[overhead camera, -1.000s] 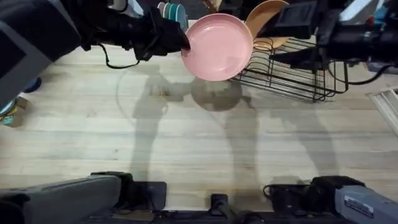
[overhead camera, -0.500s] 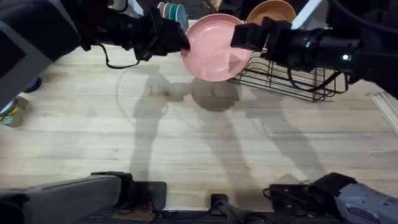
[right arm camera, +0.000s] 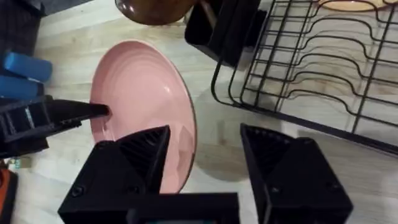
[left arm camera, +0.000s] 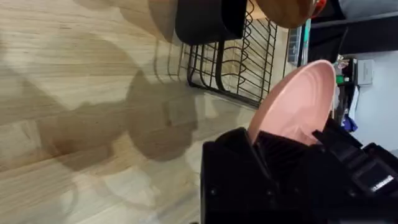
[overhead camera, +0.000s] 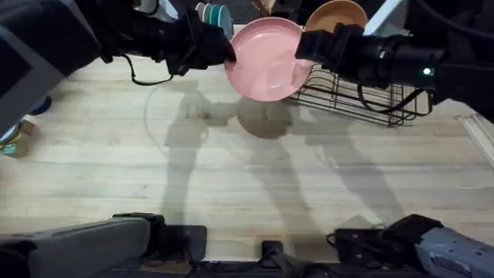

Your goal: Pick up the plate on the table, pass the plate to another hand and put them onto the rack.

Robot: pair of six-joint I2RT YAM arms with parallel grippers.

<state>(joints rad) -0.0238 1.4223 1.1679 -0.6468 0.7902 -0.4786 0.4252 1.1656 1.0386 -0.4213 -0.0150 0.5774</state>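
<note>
The near part of the wooden surface (overhead camera: 255,185) across the lower and middle overhead frame carries nothing but the arms' shadows; the arm bases sit along the bottom edge. In the upper centre of the frame the pink plate (overhead camera: 268,59) is held clear of the surface, tilted, its shadow lying on the wood just below it. The left gripper (overhead camera: 225,52) reaches in from the upper left, and its fingers are closed on the plate's left rim; the left wrist view confirms this, with the plate's edge (left arm camera: 297,106) rising out of the clamped black fingers (left arm camera: 261,152) at lower right of that frame. The right gripper (overhead camera: 309,55) comes in from the upper right and stands at the plate's right rim. In the right wrist view its fingers (right arm camera: 148,149) are spread apart, the plate's rim (right arm camera: 149,106) lying in the gap between them, not yet clamped; the tip of the left gripper (right arm camera: 93,112) shows at the opposite rim, at middle left of that frame. Just right of the plate and beyond it stands the black wire rack (overhead camera: 363,96), resting on the surface at upper right of the overhead frame, its upright loops visible in the right wrist view (right arm camera: 311,56). An orange-tan plate (overhead camera: 336,14) stands at the rack's far end, at the top edge. Small teal and white plates (overhead camera: 211,13) show at the top edge, left of the pink plate.
</note>
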